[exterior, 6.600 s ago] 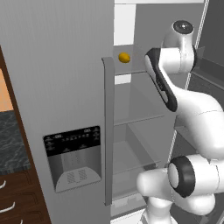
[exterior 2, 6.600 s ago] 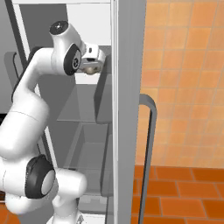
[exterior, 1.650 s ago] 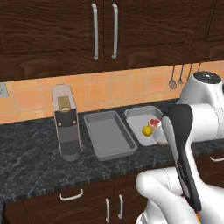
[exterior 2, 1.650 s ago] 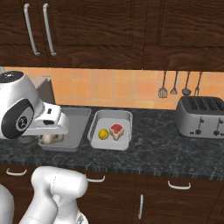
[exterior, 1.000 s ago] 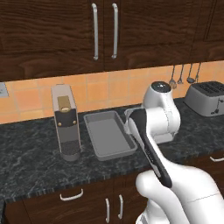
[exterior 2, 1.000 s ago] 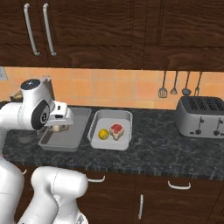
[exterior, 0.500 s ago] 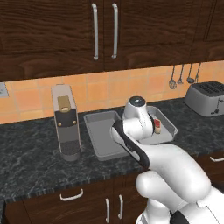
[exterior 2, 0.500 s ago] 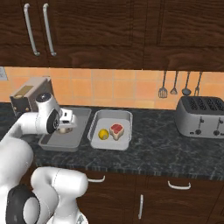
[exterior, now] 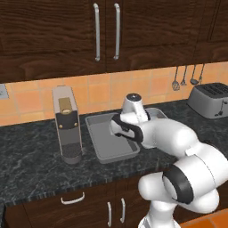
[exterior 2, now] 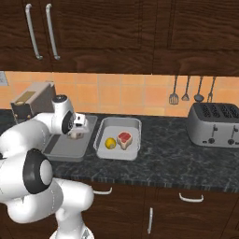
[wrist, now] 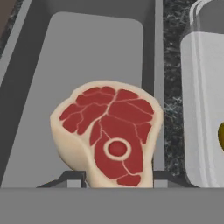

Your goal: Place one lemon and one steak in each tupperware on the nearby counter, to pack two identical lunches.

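I'm standing in a home kitchen — dark wood cabinets [exterior: 107,31] above a speckled stone counter [exterior 2: 172,154], orange tiled backsplash [exterior 2: 126,98], a toaster [exterior 2: 215,125], coffee machine [exterior: 67,124] and hanging utensils [exterior 2: 186,88].

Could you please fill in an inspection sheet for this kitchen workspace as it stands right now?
Surface: speckled dark counter over brown drawers.
Job's things: darker tray bare inside; lighter tray holds a lemon and a steak; second steak held above the darker tray.
Clutter: coffee machine left of the trays; toaster to the right.
Pincer: shut on the second steak.
Cables: nothing seen.
Surroundings: wall cabinets, orange tiles, hanging utensils.
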Controlling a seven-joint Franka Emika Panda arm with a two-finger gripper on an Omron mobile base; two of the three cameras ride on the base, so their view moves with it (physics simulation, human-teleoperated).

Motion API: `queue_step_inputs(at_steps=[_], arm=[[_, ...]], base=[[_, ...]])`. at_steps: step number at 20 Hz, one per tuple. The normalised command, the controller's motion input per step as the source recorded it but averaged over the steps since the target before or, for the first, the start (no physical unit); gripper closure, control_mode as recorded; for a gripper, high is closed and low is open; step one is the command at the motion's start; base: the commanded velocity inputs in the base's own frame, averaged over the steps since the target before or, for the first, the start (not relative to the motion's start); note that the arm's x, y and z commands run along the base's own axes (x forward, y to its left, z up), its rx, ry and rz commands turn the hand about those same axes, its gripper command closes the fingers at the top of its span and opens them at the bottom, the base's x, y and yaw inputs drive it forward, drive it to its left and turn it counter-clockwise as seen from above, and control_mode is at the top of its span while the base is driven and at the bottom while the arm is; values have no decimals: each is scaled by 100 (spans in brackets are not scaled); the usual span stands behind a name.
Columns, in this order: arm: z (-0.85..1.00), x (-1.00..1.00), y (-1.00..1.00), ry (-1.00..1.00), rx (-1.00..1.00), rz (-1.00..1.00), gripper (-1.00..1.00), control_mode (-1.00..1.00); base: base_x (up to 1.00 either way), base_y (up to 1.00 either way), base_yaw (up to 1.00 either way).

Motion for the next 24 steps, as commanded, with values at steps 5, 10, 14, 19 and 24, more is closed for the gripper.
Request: queue_step_inputs(at_steps=[5,10,14,19,24], arm=[[-10,9,2,3,0,0,100,-100],[-34,5,21,-20,0,0,100,-100],[-59,1,15,4,0,0,100,-100],[-28,0,-3,30,0,0,100,-100],[-23,0,0,9,0,0,100,-100]], base=[[0,0,0],[0,0,0],[0,0,0],[0,0,0],[0,0,0]])
